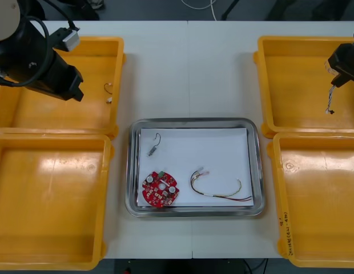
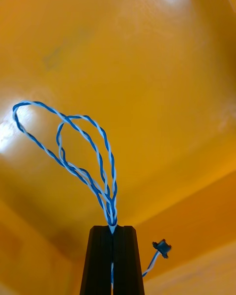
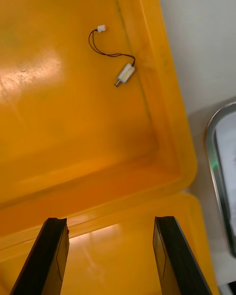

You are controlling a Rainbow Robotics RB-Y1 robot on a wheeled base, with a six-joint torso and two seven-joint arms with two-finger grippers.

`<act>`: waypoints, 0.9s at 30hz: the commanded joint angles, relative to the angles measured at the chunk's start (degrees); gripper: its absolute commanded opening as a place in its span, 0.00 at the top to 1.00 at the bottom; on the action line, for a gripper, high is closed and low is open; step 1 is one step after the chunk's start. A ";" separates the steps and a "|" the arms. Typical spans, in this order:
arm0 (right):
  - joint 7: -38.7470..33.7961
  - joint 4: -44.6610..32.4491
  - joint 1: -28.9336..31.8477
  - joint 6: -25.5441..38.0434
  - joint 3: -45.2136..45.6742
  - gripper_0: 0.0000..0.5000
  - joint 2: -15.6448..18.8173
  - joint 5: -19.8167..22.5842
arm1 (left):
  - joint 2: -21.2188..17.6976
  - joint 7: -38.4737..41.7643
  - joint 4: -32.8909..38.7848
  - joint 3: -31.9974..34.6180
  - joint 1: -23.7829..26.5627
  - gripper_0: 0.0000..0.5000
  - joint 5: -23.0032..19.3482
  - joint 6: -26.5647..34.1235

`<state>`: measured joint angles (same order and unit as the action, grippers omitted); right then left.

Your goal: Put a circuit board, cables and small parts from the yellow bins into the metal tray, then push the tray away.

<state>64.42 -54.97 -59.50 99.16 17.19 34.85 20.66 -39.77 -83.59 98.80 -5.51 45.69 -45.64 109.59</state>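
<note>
Front view lays out a light surface (image 1: 188, 68) with dark floor (image 1: 154, 8) beyond its far edge. We count four yellow bins, two at each side: far left bin (image 1: 117, 68), near left bin (image 1: 51, 194), far right bin (image 1: 297, 85) and near right bin (image 1: 320, 200). Between them sits one metal tray (image 1: 194, 121), white inside. It holds one round red circuit board (image 1: 160, 190), one red and yellow cable (image 1: 220, 188) and one small metal part (image 1: 153, 147). A second small metal part (image 1: 108, 94) lies in the far left bin, with the left arm (image 1: 40, 63) above that bin. The right gripper (image 1: 336, 84) hangs over the far right bin, and one twisted blue and white cable (image 1: 331, 100) dangles from it.

Right wrist view adds the grip: we see the jaws together, clamped on that cable. Two loops rise past the tips, and a black plug (image 2: 162, 248) hangs beside them.

Left wrist view adds the left gripper (image 3: 109, 221). Its jaws stand apart with nothing between them, above the rims where the two left bins meet. The second part's thin lead and white plug show plainly, and the tray's rim is beside the bins.
</note>
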 commanded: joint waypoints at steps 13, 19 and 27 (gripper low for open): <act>4.05 -22.38 0.35 10.84 -5.33 1.00 -1.37 3.24 | -5.32 -13.27 -7.13 3.32 2.83 0.00 0.11 -5.70; 4.75 -31.16 3.33 10.84 -10.51 1.00 -3.48 4.74 | -5.23 -6.85 -7.93 3.32 2.83 0.00 -0.42 -7.81; 5.10 -41.10 6.94 10.84 -18.34 1.00 -3.56 11.94 | -4.00 3.34 -8.10 3.32 2.83 0.00 -0.24 -10.36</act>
<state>65.62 -91.88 -53.77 109.75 1.80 31.63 30.18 -42.56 -90.52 90.70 -4.00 45.70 -45.76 100.61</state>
